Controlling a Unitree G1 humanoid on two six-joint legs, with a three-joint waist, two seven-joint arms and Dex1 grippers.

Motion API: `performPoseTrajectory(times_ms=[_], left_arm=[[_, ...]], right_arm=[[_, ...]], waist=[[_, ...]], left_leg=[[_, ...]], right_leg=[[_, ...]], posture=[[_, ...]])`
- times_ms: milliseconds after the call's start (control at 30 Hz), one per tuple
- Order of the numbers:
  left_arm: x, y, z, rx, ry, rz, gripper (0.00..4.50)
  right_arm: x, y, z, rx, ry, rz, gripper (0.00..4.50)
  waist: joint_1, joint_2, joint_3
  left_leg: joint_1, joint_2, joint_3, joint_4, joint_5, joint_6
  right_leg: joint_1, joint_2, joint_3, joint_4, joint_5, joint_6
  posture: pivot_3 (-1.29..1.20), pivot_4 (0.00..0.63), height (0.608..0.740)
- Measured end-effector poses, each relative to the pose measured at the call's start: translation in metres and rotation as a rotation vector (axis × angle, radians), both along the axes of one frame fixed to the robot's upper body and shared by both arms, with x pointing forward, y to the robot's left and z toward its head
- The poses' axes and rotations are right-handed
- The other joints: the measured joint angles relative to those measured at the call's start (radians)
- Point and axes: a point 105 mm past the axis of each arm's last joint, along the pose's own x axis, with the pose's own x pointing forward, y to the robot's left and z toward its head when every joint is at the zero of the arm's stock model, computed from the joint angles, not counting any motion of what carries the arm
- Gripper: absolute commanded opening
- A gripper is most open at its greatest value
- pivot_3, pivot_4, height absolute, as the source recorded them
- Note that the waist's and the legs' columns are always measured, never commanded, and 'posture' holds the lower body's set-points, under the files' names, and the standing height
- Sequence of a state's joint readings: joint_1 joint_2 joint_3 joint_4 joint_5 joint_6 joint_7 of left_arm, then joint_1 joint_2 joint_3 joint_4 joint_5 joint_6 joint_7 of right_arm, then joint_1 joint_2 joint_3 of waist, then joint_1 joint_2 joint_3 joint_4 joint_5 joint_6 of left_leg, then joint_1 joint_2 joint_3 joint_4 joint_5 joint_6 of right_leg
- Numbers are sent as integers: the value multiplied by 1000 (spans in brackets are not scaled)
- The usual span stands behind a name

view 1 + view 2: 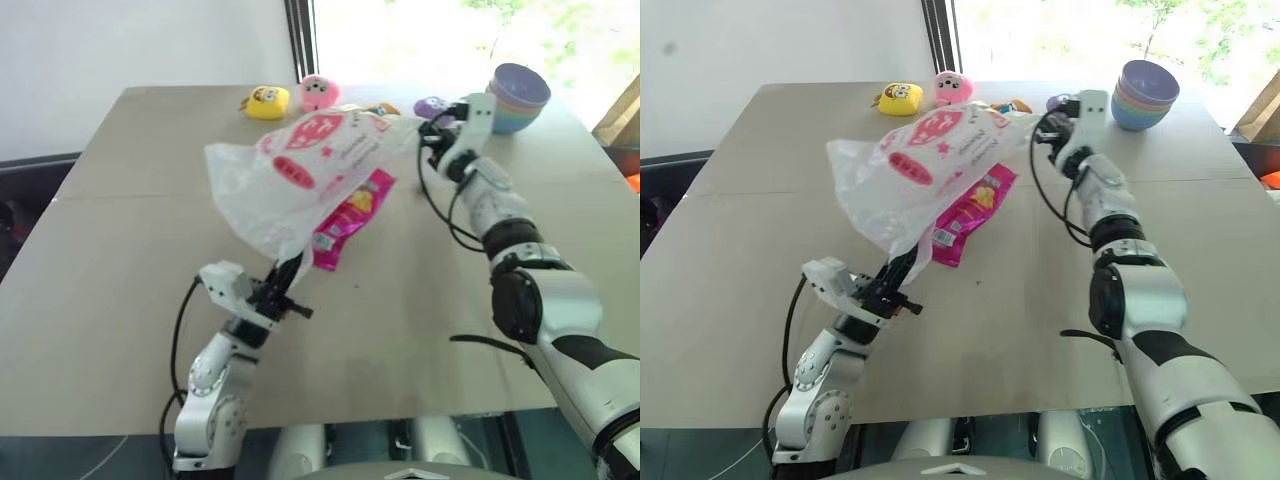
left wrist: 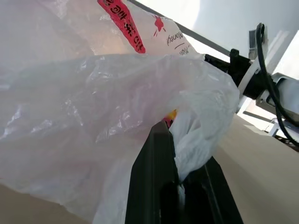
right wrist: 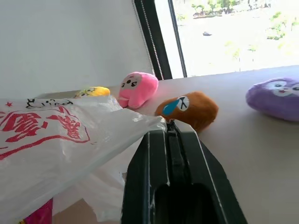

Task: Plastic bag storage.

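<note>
Presently we list: one large crinkly translucent whitish plastic bag [image 1: 300, 175] with red print, stretched in the air above the beige counter [image 1: 120, 260]. Our left gripper [image 1: 285, 285] has its fingers clenched on the bag's lower end; our right gripper [image 1: 425, 128] has its fingers clamped on the upper corner. Beneath the bag lies a shiny magenta snack packet [image 1: 350, 215]. Near the far edge: yellow plush toy [image 1: 266, 101], pink plush toy [image 1: 319, 91], stacked pastel bowls [image 1: 517, 98].

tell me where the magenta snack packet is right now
In the left eye view the magenta snack packet lies mid-table, partly under the plastic bag.
</note>
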State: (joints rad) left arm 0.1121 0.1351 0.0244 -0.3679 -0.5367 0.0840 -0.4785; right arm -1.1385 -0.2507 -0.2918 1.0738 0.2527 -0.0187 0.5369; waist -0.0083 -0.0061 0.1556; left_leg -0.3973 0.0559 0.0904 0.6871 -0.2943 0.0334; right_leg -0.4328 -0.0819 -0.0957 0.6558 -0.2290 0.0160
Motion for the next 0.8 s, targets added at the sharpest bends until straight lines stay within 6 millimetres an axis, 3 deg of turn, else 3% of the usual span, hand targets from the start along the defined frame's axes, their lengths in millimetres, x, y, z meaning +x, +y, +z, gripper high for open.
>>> performPoseTrajectory(times_ms=[33, 100, 167, 267, 333, 433, 500, 533, 633, 667, 700, 733, 800], left_arm=[[1, -2, 1, 0, -2, -9, 0], [3, -15, 10, -16, -15, -67, 0], [4, -17, 12, -22, -14, -79, 0], [10, -20, 28, -71, -39, -102, 0], [17, -18, 47, -130, -72, -113, 0], [22, -13, 61, -159, -98, -114, 0], [29, 7, 72, -174, -118, -48, 0], [31, 13, 76, -183, -127, -25, 0], [41, 31, 92, -230, -147, 36, 0], [44, 35, 95, -241, -145, 51, 0], [49, 40, 99, -253, -137, 69, 0], [52, 48, 102, -263, -135, 98, 0], [55, 57, 106, -274, -135, 130, 0]], right_arm=[[-2, -8, -2, -19, -1, -9, 10], [-16, -49, -20, -123, 38, -57, 10], [-20, -55, -22, -135, 52, -66, 10], [-34, -76, -13, -181, 50, -93, 10], [-44, -90, 3, -221, 29, -113, 10], [-55, -99, 21, -260, 2, -127, 840], [-67, -109, 21, -296, 33, -106, 1403], [-69, -108, 19, -299, 41, -85, 2048], [-83, -95, 7, -328, 78, 45, 3280], [-88, -89, 4, -330, 87, 101, 3369], [-97, -81, 1, -335, 93, 179, 4118], [-103, -74, 1, -331, 87, 239, 4491], [-109, -68, 6, -314, 67, 291, 4491]], waist=[[-1, 0, 0], [-2, 0, 0], [-8, 1, 1], [-6, 2, 1], [-2, 2, 1], [-4, 2, 1], [0, 1, 1], [0, 1, 1], [-1, 1, 1], [0, 0, 2], [3, 0, 2], [3, 0, 2], [1, -1, 2]], left_leg=[[0, 0, 0, 0, 0, 0], [1, 0, 0, 0, 0, 0], [3, 0, 1, 0, 0, 0], [3, 0, 0, 0, 0, -1], [3, -1, -1, 0, 1, -1], [4, -1, 0, 0, 0, -1], [4, -1, -1, 0, 0, -1], [4, -1, -1, 0, 0, -1], [4, -2, -1, 0, 0, -1], [4, -2, -1, 0, 0, -1], [3, -2, -2, 0, 0, -1], [3, -2, -2, 0, 0, -1], [3, -2, -2, 0, 0, -1]], right_leg=[[0, 0, 1, 0, 0, 0], [0, 0, 1, 0, 0, 0], [0, 1, 3, 1, 0, 0], [0, 2, 3, 2, 0, 0], [0, 2, 3, 3, 0, 0], [1, 2, 4, 2, 0, 0], [1, 2, 3, 1, 0, 0], [1, 3, 3, 1, 0, 0], [1, 2, 3, 1, 0, 0], [1, 2, 3, 1, 0, 0], [1, 2, 2, 1, 0, 0], [1, 3, 2, 1, 0, 0], [1, 2, 3, 1, 0, 0]], posture=[[0, 150, 740], [0, 150, 740], [0, 150, 740], [0, 150, 740], [0, 150, 740], [0, 150, 740], [0, 150, 740], [0, 150, 740], [0, 150, 740], [0, 150, 740], [0, 150, 740], [0, 150, 740], [0, 150, 740]])
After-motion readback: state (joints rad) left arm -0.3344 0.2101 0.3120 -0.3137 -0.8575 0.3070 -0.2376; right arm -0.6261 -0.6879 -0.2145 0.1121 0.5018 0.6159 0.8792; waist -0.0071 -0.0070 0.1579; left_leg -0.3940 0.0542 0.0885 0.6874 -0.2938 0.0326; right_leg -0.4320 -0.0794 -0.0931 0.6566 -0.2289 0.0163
